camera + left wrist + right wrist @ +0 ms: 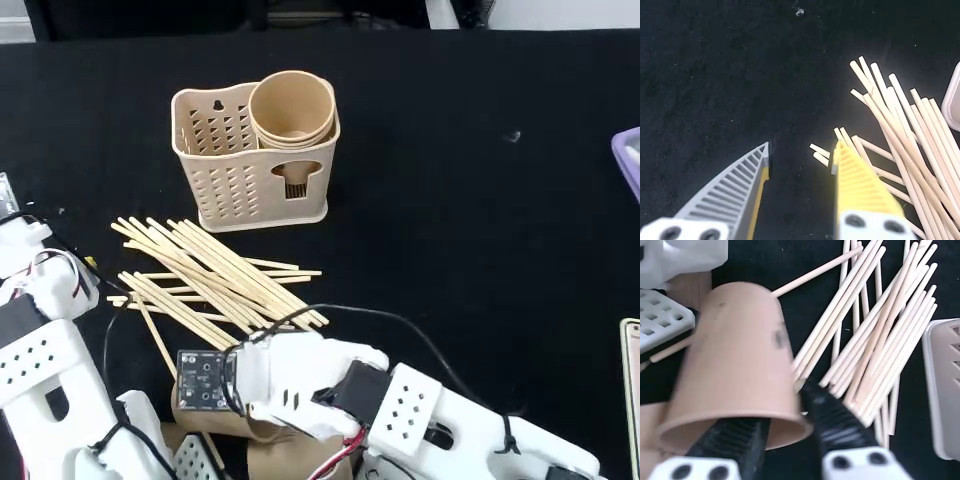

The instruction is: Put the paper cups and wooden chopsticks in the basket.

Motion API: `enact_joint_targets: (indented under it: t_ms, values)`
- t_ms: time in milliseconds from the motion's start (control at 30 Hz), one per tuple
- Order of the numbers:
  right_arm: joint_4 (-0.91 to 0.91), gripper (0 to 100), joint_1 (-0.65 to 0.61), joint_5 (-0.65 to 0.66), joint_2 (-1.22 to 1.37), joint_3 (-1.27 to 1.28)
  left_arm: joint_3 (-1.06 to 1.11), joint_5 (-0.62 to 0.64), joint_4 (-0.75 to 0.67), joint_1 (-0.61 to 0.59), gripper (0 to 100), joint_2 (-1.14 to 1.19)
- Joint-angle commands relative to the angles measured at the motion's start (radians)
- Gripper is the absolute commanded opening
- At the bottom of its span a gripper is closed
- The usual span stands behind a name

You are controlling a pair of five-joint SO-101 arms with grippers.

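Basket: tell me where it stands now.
In the high view the basket stands left of centre, just beyond the chopsticks pile, with nested paper cups in one compartment.

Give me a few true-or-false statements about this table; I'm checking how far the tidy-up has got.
1. Stacked cups sit in the basket. True.
2. All the chopsticks are in the basket. False: they lie piled on the table in front of it.
3. The left gripper is open. True.
4. The basket lies tipped over. False: it stands upright.
5. A cup is held in the right gripper, outside the basket. True.
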Motion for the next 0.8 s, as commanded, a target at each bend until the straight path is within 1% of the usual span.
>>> enact_joint_targets:
  t_ms: [0,200,300,433,600,667,767]
  values:
    - [0.06,1.2,0.052,-0.003,-0.002,-0.108,-0.012,0.011,-0.018,-0.008,21,-0.011]
    - [0.265,1.0,0.235,-0.002,-0.002,-0.34,-0.012,0.011,-0.017,-0.008,21,-0.011]
    - [0.381,1.0,0.353,-0.002,0.001,-0.503,-0.012,0.011,-0.017,-0.008,21,-0.011]
    - [0.491,1.0,0.517,-0.012,0.007,-0.739,-0.012,0.011,-0.017,-0.007,21,-0.011]
    - [0.548,1.0,0.664,-0.157,0.056,-1.029,-0.012,0.011,-0.017,-0.007,21,-0.011]
    - [0.545,1.0,0.703,-0.203,0.12,-1.127,-0.012,0.011,-0.017,-0.007,21,-0.011]
    - [0.543,1.0,0.733,-0.23,0.263,-1.267,-0.012,0.011,-0.015,-0.007,21,-0.011]
